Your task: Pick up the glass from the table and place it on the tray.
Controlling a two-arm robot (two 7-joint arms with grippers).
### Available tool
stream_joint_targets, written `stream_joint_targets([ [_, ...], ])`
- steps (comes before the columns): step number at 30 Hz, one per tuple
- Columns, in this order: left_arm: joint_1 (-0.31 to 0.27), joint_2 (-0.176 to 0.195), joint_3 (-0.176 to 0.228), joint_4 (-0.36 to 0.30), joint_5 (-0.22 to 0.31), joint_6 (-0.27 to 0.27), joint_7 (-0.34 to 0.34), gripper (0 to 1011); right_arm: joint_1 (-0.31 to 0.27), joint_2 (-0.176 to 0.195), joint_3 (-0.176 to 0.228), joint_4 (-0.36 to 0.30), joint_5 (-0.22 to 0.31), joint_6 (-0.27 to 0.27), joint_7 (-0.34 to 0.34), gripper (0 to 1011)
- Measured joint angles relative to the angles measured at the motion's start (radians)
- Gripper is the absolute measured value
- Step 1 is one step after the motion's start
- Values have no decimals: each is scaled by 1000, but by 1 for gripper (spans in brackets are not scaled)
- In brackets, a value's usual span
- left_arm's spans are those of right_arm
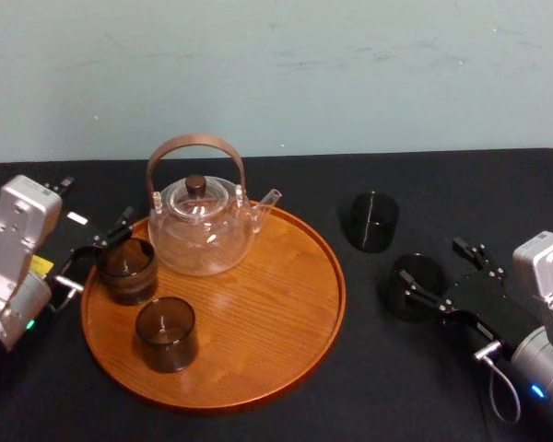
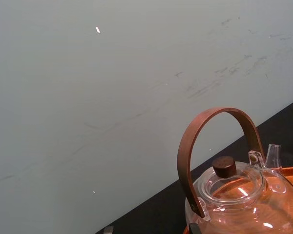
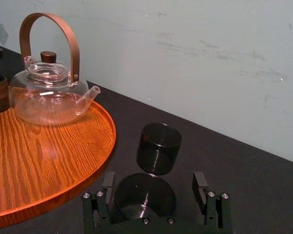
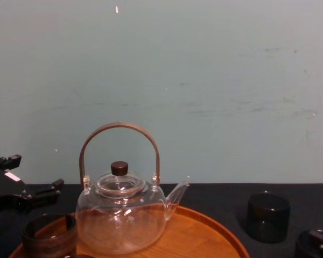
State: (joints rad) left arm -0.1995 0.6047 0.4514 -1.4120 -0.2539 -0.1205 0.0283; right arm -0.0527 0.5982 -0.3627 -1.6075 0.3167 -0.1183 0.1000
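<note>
A dark smoked glass (image 1: 413,279) stands on the black table right of the tray. My right gripper (image 1: 440,273) is open above it. In the right wrist view this glass (image 3: 145,197) appears between the two fingers (image 3: 109,181), and I cannot tell whether they touch it. A second dark glass (image 1: 373,221) stands just beyond it (image 3: 158,146). The round orange-brown tray (image 1: 258,313) holds a clear teapot (image 1: 203,226) and two more dark glasses (image 1: 126,269) (image 1: 166,333). My left gripper (image 1: 103,249) is open at the tray's left rim, beside the farther of those two glasses.
The teapot (image 4: 121,215) has a tall brown handle and its spout points toward the table glasses. A pale wall closes off the table's far edge. Bare tray wood (image 3: 39,161) lies on the tray's right half, facing the right gripper.
</note>
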Motion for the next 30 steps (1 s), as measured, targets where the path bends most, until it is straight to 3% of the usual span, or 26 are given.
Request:
stream_joint_targets([
  [30, 0, 0, 0, 0, 0, 0, 0, 1001, -55, -52, 50, 26, 7, 37, 73, 1009],
])
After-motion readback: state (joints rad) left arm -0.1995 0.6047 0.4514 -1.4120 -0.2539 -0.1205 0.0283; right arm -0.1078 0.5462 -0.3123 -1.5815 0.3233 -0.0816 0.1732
